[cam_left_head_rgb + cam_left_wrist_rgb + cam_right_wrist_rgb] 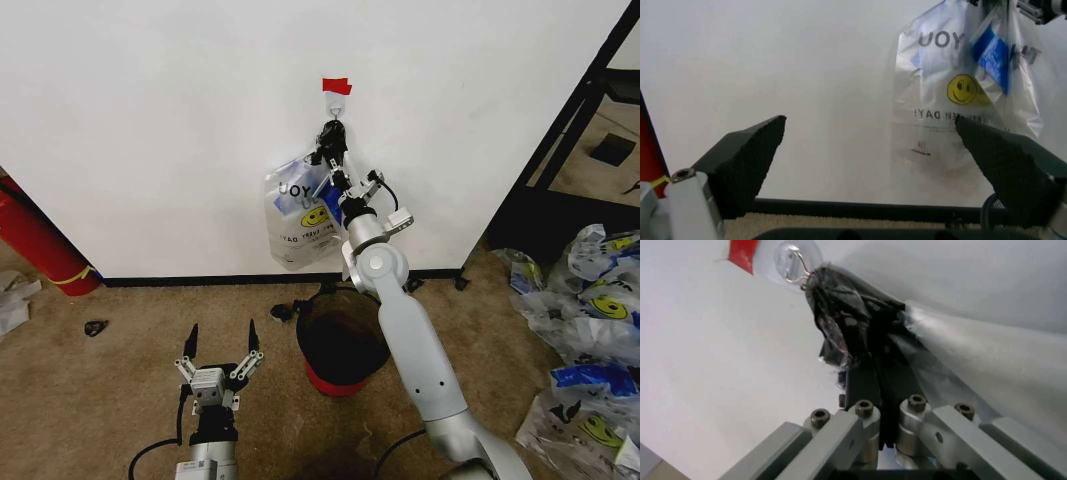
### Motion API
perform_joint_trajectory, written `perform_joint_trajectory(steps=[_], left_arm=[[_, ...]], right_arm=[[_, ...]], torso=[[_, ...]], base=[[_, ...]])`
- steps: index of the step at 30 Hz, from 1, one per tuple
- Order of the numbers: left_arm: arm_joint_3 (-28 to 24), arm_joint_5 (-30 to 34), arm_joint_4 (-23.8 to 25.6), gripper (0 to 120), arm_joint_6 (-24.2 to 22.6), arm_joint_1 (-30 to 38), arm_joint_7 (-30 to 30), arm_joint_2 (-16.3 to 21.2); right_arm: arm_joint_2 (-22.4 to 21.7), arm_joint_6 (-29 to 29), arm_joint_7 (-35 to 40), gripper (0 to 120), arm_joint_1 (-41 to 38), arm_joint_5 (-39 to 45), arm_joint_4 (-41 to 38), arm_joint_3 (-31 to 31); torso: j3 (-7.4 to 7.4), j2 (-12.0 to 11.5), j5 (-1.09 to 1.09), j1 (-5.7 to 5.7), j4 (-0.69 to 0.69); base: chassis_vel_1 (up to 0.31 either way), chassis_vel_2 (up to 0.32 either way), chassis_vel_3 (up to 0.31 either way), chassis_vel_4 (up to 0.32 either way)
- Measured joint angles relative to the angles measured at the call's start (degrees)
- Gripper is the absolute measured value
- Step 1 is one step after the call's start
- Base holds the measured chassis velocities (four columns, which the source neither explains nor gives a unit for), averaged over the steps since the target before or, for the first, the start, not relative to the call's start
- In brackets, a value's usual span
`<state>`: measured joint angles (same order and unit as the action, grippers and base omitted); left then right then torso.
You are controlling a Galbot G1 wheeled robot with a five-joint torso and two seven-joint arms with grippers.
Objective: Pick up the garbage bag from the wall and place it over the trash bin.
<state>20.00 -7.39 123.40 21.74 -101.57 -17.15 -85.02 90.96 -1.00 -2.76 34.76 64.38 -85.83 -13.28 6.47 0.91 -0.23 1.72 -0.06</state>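
Note:
The garbage bag (300, 215) hangs on the white wall (180, 120) from a clear hook (336, 97) under a bit of red tape (336, 85). It is whitish and translucent with a yellow smiley face, also seen as the garbage bag (960, 95) in the left wrist view. My right gripper (328, 135) reaches up just below the hook and is shut on the bag's dark gathered handles (840, 325). The trash bin (340, 345), black with a red base, stands on the carpet below. My left gripper (220, 345) hovers open low at the left of the bin.
A tall red cylinder (35, 240) leans by the wall at the left. Several similar bags (590, 330) lie heaped on the carpet at the right. A black rack frame (570, 130) stands right of the wall. A black baseboard (200, 280) runs along the floor.

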Motion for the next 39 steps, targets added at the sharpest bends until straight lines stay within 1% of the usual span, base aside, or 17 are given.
perform_joint_trajectory(steps=[4,9,10,13,14,15,18,19,21,24,26,29,31,32,34,38,39], left_arm=[[-0.01,-0.10,0.09,100,0.01,-0.07,-0.08,-0.20],[-0.16,-0.09,0.09,100,0.09,-0.09,-0.35,-0.08],[-0.16,-0.09,0.09,100,0.09,-0.09,-0.35,-0.08],[-0.34,-0.04,0.07,100,0.10,0.11,-0.37,-0.02],[-0.34,-0.04,0.07,100,0.10,0.11,-0.37,-0.02],[-0.45,0.02,-0.13,100,0.12,0.15,-0.39,0.13],[-0.61,0.01,-0.31,100,0.21,0.14,-0.39,0.24],[-0.72,-0.01,-0.31,100,0.23,0.12,-0.39,0.21],[-0.76,-0.02,-0.25,100,0.29,0.06,-0.40,0.22],[-0.77,-0.02,-0.23,100,0.36,0.02,-0.39,0.32],[-0.77,-0.01,-0.31,100,0.53,0.04,-0.40,0.73],[-1.02,0.04,-0.77,100,0.58,0.50,-0.41,0.89],[-1.10,0.09,-0.86,100,0.59,0.67,-0.41,0.96],[-1.10,0.09,-0.86,100,0.59,0.67,-0.41,0.96],[-1.14,0.21,-1.03,100,0.59,0.97,-0.42,1.18],[-1.18,0.69,-1.11,100,0.60,1.36,-0.43,1.75],[-1.18,0.69,-1.11,100,0.60,1.36,-0.43,1.75]], right_arm=[[-0.63,-0.13,0.21,0,1.12,0.39,-1.74,0.28],[-3.00,-0.30,0.24,0,7.56,-1.31,-8.94,2.88],[-3.00,-0.30,0.24,0,7.56,-1.31,-8.94,2.88],[-4.51,-0.26,0.10,0,11.25,-2.86,-11.95,3.67],[-4.51,-0.26,0.10,0,11.25,-2.86,-11.95,3.67],[-5.83,-0.19,-0.06,0,13.76,-3.69,-13.97,4.12],[-6.56,-0.18,0.02,0,15.73,-4.11,-15.85,4.26],[-7.06,-0.09,-0.05,0,17.26,-4.91,-17.06,4.43],[-8.25,0.44,-0.90,0,20.16,-7.12,-19.11,5.00],[-8.86,0.79,-1.31,0,21.68,-8.22,-20.30,5.34],[-9.87,1.32,-1.56,0,24.44,-9.89,-22.85,5.75],[-11.93,2.63,-1.94,0,28.56,-14.45,-26.17,5.88],[-12.98,3.44,-2.48,0,30.39,-17.21,-27.06,6.09],[-12.98,3.44,-2.48,0,30.39,-17.21,-27.06,6.09],[-14.70,5.03,-3.21,0,33.51,-21.30,-28.65,6.46],[-16.47,6.93,-3.49,0,37.86,-25.63,-30.47,6.44],[-16.47,6.93,-3.49,0,37.86,-25.63,-30.47,6.44]], torso=[[0.00,0.00,0.00,0.00,0.00],[0.00,0.00,0.00,0.00,0.01],[0.00,0.00,0.00,0.00,0.01],[-0.01,0.00,0.00,0.00,0.00],[-0.01,0.00,0.00,0.00,0.00],[-0.01,0.00,0.00,0.00,-0.01],[-0.01,0.00,0.00,0.00,0.00],[-0.01,0.00,0.00,0.00,0.02],[-0.01,0.00,0.00,0.00,0.00],[-0.01,0.00,0.00,0.00,-0.01],[-0.01,0.00,0.00,0.00,0.00],[-0.01,0.01,0.00,0.00,0.00],[-0.01,0.01,0.00,0.00,0.00],[-0.01,0.01,0.00,0.00,0.00],[-0.01,0.01,0.00,0.00,0.01],[-0.01,0.01,0.00,-0.01,0.00],[-0.01,0.01,0.00,-0.01,0.00]], base=[[0.000,0.000,0.000,0.000],[0.000,0.000,0.000,0.000],[0.000,0.000,0.000,0.000],[0.000,0.000,0.000,0.000],[0.000,0.000,0.000,0.000],[0.000,0.000,0.000,0.000],[0.000,0.000,0.000,0.000],[0.000,0.000,0.000,0.000],[0.000,0.000,0.000,0.000],[0.000,0.000,0.000,0.000],[0.000,0.000,0.000,0.000],[0.000,0.000,0.000,0.000],[0.000,0.000,0.000,0.000],[0.000,0.000,0.000,0.000],[0.000,0.000,0.000,0.000],[0.000,0.000,0.000,0.000],[0.000,0.000,0.000,0.000]])
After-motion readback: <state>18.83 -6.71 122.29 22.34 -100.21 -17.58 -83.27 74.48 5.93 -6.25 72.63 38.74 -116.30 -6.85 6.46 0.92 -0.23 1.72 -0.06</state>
